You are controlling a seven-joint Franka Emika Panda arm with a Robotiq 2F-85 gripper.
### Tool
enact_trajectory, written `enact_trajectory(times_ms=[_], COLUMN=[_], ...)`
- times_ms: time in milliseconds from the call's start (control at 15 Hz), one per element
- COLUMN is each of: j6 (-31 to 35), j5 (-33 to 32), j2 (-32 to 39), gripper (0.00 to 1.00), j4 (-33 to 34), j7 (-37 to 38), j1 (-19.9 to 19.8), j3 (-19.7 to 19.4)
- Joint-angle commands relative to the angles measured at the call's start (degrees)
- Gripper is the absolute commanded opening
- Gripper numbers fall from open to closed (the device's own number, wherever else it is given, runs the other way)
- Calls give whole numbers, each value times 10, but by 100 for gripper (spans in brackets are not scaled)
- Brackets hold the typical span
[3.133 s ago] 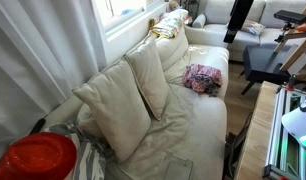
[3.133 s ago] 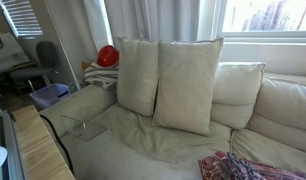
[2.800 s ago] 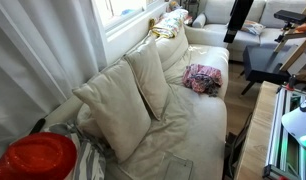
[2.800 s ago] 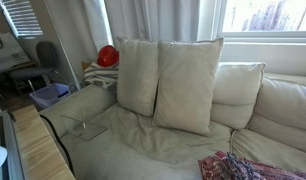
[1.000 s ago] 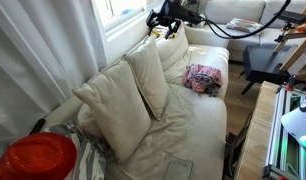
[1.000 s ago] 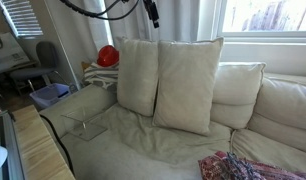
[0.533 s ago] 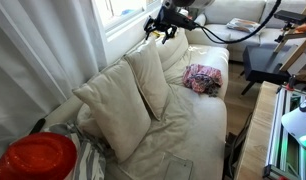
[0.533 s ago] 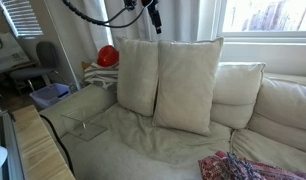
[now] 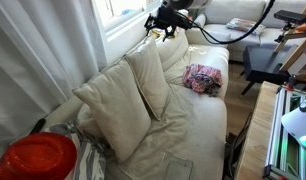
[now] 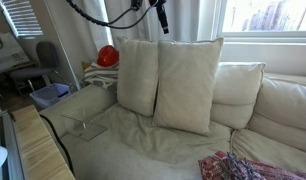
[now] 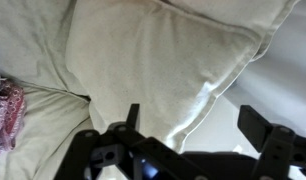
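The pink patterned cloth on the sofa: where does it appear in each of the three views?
In an exterior view: the pink patterned cloth right of centre, on the seat.
In an exterior view: bottom right corner, cut off.
Wrist view: left edge, cut off.
Shared landmark: the cream sofa under it.

Newly in view over the sofa's [image 10: 113,135] back edge: gripper [image 10: 162,24] with black arm and cable, absent three seconds ago. Over the last second, drifts from above the outer cushion [image 10: 136,75] towards the seam with the next cushion [image 10: 188,85], sinking slightly.
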Motion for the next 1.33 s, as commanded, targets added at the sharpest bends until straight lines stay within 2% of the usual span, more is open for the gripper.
enact_trajectory(times_ms=[0, 200, 600, 1000, 1067, 1133, 1267], j6=[2, -7, -26, -24, -28, -33, -39], j5=[-67, -73, -64, -73, -73, -72, -73], j2=[76, 129, 212, 284, 294, 302, 315], gripper=[100, 100, 100, 100, 94, 72, 70], j4=[73, 126, 217, 289, 299, 309, 325], j7=[133, 192, 250, 308, 315, 321, 331], j1=[38, 61, 76, 100, 101, 101, 103], j3=[-61, -91, -103, -139, -143, -144, -148])
